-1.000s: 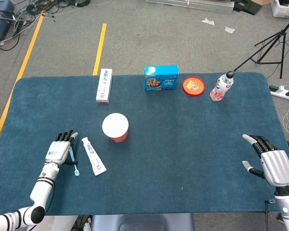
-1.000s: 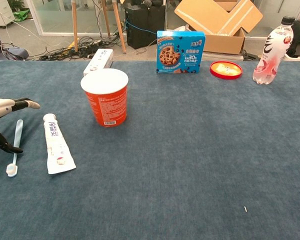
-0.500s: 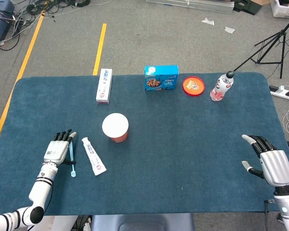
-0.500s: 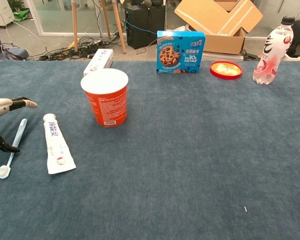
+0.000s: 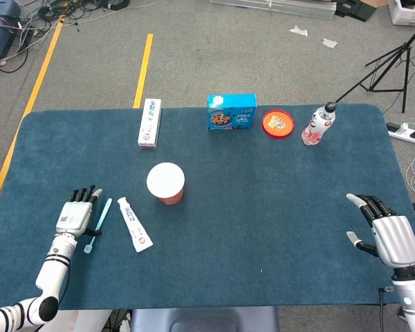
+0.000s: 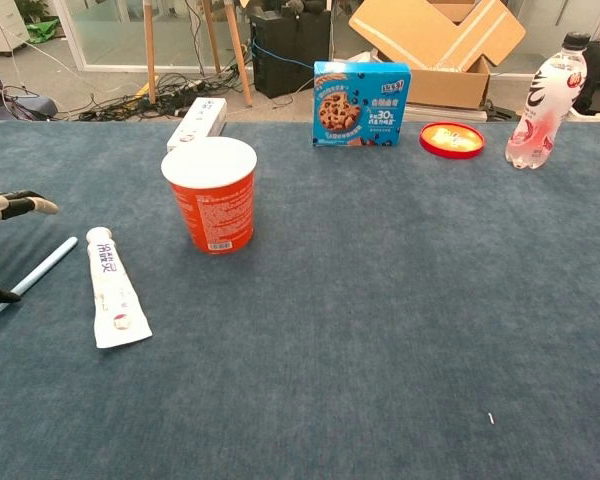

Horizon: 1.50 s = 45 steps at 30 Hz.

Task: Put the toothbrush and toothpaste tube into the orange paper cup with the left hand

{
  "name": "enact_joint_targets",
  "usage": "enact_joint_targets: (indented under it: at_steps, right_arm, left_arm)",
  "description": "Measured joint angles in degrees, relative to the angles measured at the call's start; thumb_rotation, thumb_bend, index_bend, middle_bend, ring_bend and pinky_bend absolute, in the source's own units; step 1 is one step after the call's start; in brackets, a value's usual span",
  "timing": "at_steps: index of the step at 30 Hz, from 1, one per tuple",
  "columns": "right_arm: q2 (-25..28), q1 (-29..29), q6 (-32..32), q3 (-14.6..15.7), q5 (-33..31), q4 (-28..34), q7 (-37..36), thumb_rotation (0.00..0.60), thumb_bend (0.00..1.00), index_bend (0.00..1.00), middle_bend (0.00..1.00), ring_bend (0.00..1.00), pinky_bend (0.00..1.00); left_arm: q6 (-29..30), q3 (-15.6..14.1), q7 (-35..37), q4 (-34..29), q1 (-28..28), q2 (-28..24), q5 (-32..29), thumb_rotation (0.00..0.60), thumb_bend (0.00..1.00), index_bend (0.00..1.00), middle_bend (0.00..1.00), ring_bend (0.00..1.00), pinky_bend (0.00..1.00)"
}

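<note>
Left hand is lying w/ fingers spread, thumb tip touching the slim light-blue plastic toothbrush at its 3 o'clock; a firm hold can't be told. Toothbrush is resting flat on the dark blue table cloth, bristle end toward the robot. White soft toothpaste tube is lying just beyond, at 3 o'clock. Orange paper cup is standing upright at 1 o'clock, apart. Right hand is sitting idle w/ fingers apart, holding nothing. Brush prob. light, stiff, slippery; pinching mid-handle looks best. Tube squashy; gripping near the cap end.
</note>
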<state>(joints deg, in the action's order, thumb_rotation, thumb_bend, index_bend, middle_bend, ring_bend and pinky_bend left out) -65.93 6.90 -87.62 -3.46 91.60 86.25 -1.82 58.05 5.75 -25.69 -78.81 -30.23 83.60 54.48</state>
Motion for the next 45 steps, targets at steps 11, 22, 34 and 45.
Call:
enact_joint_targets:
  at_steps: [11,22,34,45]
  right_arm:
    - [-0.1,0.1,0.2,0.1,-0.1,0.0,0.3,0.6,0.17,0.22,0.26,0.22,0.53]
    - [-0.2,0.1,0.3,0.2,0.1,0.0,0.4,0.6,0.16,0.22,0.26,0.22,0.53]
    - [-0.1,0.2,0.6,0.3,-0.1,0.1,0.4,0.6,0.16,0.22,0.26,0.22,0.53]
    - [0.0,0.2,0.8,0.4,-0.2,0.2,0.7,0.6,0.17,0.22,0.26,0.22,0.53]
  left_arm:
    - [-0.2,0.3,-0.2,0.6,0.1,-0.7,-1.0,0.6,0.0,0.0,0.0,0.0,0.0]
    - [0.1,0.1,-0.2,-1.0,-0.1,-0.7,0.0,0.6,0.0,0.0,0.0,0.0,0.0]
    - [-0.7,-0.1,-0.4,0.9,-0.1,-0.1,-1.2,0.6,0.0,0.0,0.0,0.0,0.0]
    - [-0.7,0.2,-0.8,2.7,-0.2,0.3,-1.7,0.6,0.0,0.0,0.0,0.0,0.0]
